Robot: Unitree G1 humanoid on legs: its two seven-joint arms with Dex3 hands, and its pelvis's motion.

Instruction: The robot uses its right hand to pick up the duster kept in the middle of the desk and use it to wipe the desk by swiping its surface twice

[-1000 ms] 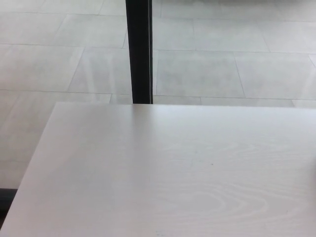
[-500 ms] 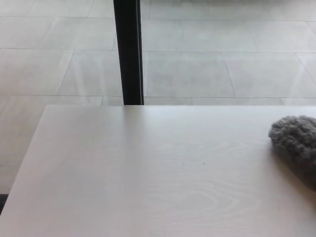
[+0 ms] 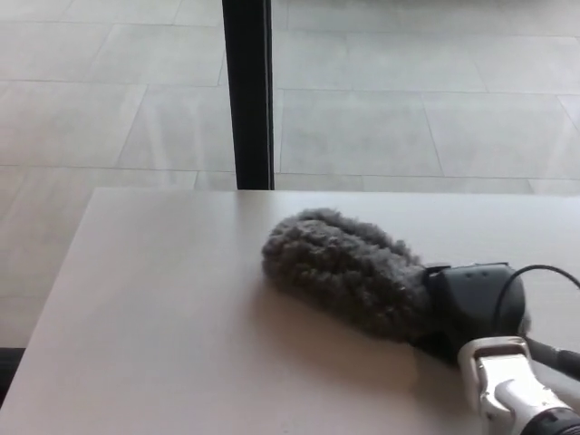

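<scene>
A grey fluffy duster (image 3: 344, 270) lies across the middle of the pale wooden desk (image 3: 163, 326), its head pointing toward the far left. My right hand (image 3: 476, 306), black with a white wrist behind it, comes in from the lower right and is shut on the duster's near end. The fluffy head rests on the desk surface. The handle sticks out of my hand to the right. My left hand does not show.
A black vertical post (image 3: 247, 91) stands just beyond the desk's far edge. Pale floor tiles (image 3: 408, 109) lie behind it. The desk's left edge (image 3: 54, 299) slants toward the lower left corner. A thin black cable (image 3: 544, 272) loops by my right wrist.
The duster, absent a second ago, came in from the right edge and has swept left to the desk's middle, with my right hand now showing behind it. The camera has shifted slightly.
</scene>
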